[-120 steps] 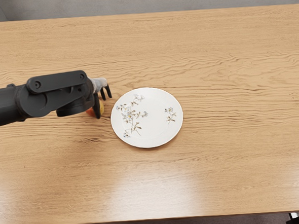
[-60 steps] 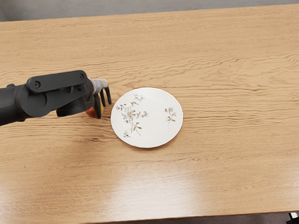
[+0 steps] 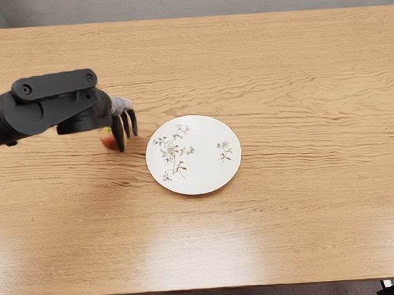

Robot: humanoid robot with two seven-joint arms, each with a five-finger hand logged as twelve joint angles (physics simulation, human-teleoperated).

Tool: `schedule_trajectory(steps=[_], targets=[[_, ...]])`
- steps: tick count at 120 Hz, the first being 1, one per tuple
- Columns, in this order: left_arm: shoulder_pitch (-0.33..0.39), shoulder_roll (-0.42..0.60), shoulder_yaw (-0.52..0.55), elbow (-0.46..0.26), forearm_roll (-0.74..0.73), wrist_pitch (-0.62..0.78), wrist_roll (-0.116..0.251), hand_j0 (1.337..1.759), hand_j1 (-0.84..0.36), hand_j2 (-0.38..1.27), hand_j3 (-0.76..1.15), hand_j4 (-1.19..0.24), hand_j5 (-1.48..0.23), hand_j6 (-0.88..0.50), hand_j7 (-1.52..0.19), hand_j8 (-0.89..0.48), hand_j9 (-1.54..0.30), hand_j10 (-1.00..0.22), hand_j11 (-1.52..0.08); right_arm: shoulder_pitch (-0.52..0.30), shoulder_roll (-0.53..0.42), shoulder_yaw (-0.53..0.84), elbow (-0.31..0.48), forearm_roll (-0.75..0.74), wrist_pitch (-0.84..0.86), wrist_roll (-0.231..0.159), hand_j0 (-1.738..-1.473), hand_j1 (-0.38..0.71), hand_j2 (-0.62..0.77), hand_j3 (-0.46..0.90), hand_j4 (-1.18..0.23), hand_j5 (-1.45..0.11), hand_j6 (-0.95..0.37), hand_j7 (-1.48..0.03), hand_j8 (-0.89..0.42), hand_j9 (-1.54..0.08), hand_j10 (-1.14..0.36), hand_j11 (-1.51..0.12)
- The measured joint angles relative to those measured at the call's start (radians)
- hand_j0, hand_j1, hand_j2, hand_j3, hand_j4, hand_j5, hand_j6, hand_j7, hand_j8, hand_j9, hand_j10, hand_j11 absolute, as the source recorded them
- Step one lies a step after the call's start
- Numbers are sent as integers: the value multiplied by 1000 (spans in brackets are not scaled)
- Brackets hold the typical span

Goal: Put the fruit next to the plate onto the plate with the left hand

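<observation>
A small red and yellow fruit (image 3: 107, 138) sits under my left hand (image 3: 120, 132), just left of the white flowered plate (image 3: 204, 175). The dark fingers (image 3: 120, 133) hang down over the fruit's right side and curl around it, hiding part of it. My left arm comes in from the left edge, its forearm lying over the table. A narrow strip of wood separates the fruit from the plate's left rim. Nothing lies on the plate. The right arm does not show.
The wooden table (image 3: 300, 81) stretches wide around the plate. Its front edge runs along the bottom of the view and its far edge along the top.
The left arm and hand have shifted up and to the left, and the fruit has gone with the hand, a little farther from the plate's rim.
</observation>
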Motion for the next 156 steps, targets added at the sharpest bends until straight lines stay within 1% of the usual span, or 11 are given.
schedule_trajectory(steps=[34, 43, 52, 54, 60, 66, 80, 101, 117, 134, 156], targets=[[-101, -3, 4, -15, -99, -75, 0, 1653, -354, 315, 0, -724, -1007, -619, -1013, -369, -980, -438, -985, 0, 0, 0, 0, 0, 0, 0, -1658, -307, -7, 0, -35, -45, -35, -45, -35, -45, -35, -45], [-149, -21, 21, -24, -147, -87, 0, 1653, -363, 347, 0, -726, -1006, -635, -1010, -375, -977, -463, -985, 0, 0, 0, 0, 0, 0, 0, -1658, -307, -7, 0, -35, -45, -35, -45, -35, -45, -35, -45], [-167, -70, 32, -30, -188, -92, 0, 1653, -382, 356, 0, -727, -1007, -627, -1010, -369, -984, -423, -987, 0, 0, 0, 0, 0, 0, 0, -1658, -307, -7, 0, -35, -45, -35, -45, -35, -45, -35, -45], [-169, -80, 34, -31, -196, -92, 0, 1653, -387, 372, 0, -727, -1007, -629, -1010, -370, -986, -425, -988, 0, 0, 0, 0, 0, 0, 0, -1658, -307, -7, 0, -35, -45, -35, -45, -35, -45, -35, -45], [-172, -98, 37, -31, -213, -94, 0, 1652, -354, 303, 0, -724, -1013, -625, -1014, -365, -990, -434, -990, 0, 0, 0, 0, 0, 0, 0, -1658, -307, -7, 0, -35, -45, -35, -45, -35, -45, -35, -45], [-175, -125, 39, -30, -223, -93, 0, 1653, -350, 349, 0, -727, -1009, -647, -1009, -391, -987, -447, -987, 0, 0, 0, 0, 0, 0, 0, -1658, -307, -7, 0, -35, -45, -35, -45, -35, -45, -35, -45], [-177, -169, 42, -23, -248, -92, 0, 1653, -360, 339, 0, -723, -1018, -646, -1014, -377, -1000, -437, -985, 0, 0, 0, 0, 0, 0, 0, -1658, -307, -7, 0, -35, -45, -35, -45, -35, -45, -35, -45], [-175, -236, 43, 17, -257, -88, 0, 1653, -350, 343, 0, -726, -1014, -662, -1012, -390, -990, -459, -987, 0, 0, 0, 0, 0, 0, 0, -1658, -307, -7, 0, -35, -45, -35, -45, -35, -45, -35, -45], [-170, -247, 43, 45, -259, -89, 0, 1653, -351, 328, 0, -724, -1007, -654, -1010, -383, -984, -446, -986, -1, 0, -1, 0, 0, 0, 0, -1658, -307, -7, 0, -35, -45, -35, -45, -35, -45, -35, -45], [-168, -247, 43, 56, -258, -88, 0, 1655, -310, 288, 0, -648, -879, -614, -881, -449, -864, -479, -869, -1, 0, -1, 0, 0, 0, 0, -1658, -308, -7, 0, -35, -45, -35, -45, -35, -45, -35, -45], [-166, -247, 42, 63, -257, -82, 0, 1657, -157, 158, 0, -463, -617, -449, -617, -382, -610, -394, -612, -1, 0, -2, 0, 0, 0, 0, -1658, -307, -7, 0, -35, -45, -35, -45, -35, -45, -35, -45]])
